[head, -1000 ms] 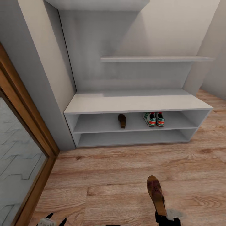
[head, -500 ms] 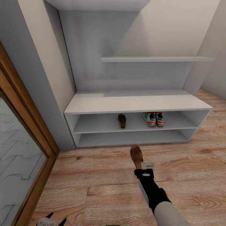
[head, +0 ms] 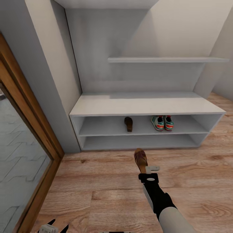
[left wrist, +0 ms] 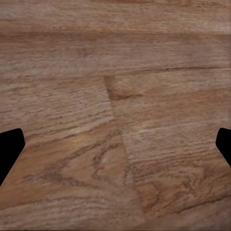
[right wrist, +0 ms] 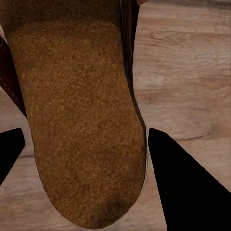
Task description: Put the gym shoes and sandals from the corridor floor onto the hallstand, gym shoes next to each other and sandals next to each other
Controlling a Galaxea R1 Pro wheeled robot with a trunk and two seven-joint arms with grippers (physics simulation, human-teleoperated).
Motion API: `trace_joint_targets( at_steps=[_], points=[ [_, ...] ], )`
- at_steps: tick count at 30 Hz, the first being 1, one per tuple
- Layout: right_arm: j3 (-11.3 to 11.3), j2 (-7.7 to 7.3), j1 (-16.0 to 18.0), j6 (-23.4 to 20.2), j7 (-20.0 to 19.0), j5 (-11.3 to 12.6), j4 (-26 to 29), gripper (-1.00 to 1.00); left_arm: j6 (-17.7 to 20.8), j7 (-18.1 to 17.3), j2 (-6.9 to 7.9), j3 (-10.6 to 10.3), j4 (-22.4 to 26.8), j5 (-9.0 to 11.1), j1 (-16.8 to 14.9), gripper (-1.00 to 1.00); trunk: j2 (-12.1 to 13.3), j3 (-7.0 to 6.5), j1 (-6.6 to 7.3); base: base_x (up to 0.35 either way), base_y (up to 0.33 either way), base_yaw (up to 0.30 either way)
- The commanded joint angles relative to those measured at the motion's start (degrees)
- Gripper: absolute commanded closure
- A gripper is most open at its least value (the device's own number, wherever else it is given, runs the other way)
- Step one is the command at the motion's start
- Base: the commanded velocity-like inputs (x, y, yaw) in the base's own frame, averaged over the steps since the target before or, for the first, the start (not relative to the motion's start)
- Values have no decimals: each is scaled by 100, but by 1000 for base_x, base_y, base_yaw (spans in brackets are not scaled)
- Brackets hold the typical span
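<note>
Sandal (head: 140, 159) pinched in my right fingers (right wrist: 178, 187), before the hallstand (head: 139, 106).
Left fingers (left wrist: 9, 149) spread above corridor floor (head: 97, 181).

Matt grey hallstand (head: 145, 105), grainy wood-plank floor (head: 106, 194), rough tan-insoled sandal (right wrist: 77, 115).
</note>
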State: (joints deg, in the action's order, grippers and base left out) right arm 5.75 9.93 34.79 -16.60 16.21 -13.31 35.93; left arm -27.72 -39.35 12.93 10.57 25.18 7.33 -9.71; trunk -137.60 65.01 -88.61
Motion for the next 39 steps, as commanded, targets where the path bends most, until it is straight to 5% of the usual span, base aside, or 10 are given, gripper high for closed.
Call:
trace_joint_targets(
  at_steps=[1,19,30,39],
  points=[
    [24,7,1,-36,-12,-48,11,100,12,-55,1,15,-8,45,-5,-100,-2,12,1,0,0,149],
    [32,7,1,-36,-12,-48,15,100,15,-53,-1,15,-20,49,-5,-100,-2,142,1,15,0,150],
    [30,7,1,-36,-12,-46,118,100,24,-25,-1,18,-22,46,-5,-100,-2,215,1,215,0,132],
    [17,7,1,-61,-73,66,768,100,30,-12,-9,23,-35,40,-9,-100,-2,223,1,201,0,17]
  ],
)
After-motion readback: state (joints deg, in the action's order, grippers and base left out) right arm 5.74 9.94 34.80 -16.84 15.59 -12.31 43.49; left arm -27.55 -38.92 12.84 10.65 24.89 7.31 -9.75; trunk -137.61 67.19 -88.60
